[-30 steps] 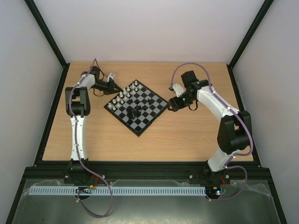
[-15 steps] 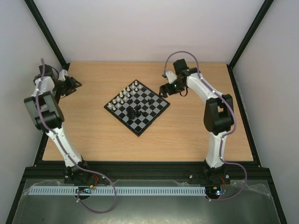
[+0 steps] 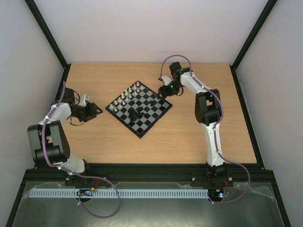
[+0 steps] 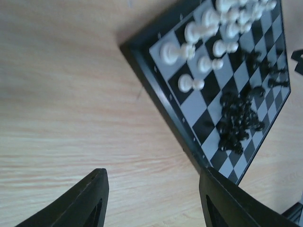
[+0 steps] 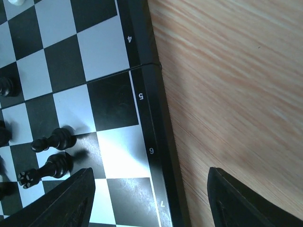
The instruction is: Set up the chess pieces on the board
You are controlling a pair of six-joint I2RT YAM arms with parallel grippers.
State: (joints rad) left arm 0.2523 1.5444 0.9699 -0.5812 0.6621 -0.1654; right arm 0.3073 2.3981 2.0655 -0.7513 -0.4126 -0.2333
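Note:
The board (image 3: 154, 113) lies turned like a diamond in the middle of the table. White chess pieces (image 3: 125, 96) stand in rows along its upper-left side, and black ones (image 3: 136, 113) lie heaped near its centre. My left gripper (image 3: 94, 112) hovers open and empty over bare wood left of the board. In the left wrist view, the board's rim (image 4: 170, 101), white pieces (image 4: 199, 33) and black heap (image 4: 239, 123) lie ahead of that gripper (image 4: 154, 189). My right gripper (image 3: 163, 91) is open over the board's right edge. In the right wrist view, that gripper (image 5: 150, 182) straddles the numbered rim (image 5: 151, 142), with two black pieces (image 5: 52, 139) to its left.
Black frame rails (image 3: 47, 40) and pale walls close in the wooden table (image 3: 208, 137) at left, right and back. The arm bases (image 3: 75, 177) sit on the black rail at the near edge.
My left gripper left the board's upper-left side, opened, swung out to the far left and now sits nearer, left of the board. My right gripper moved back and left onto the board's right edge.

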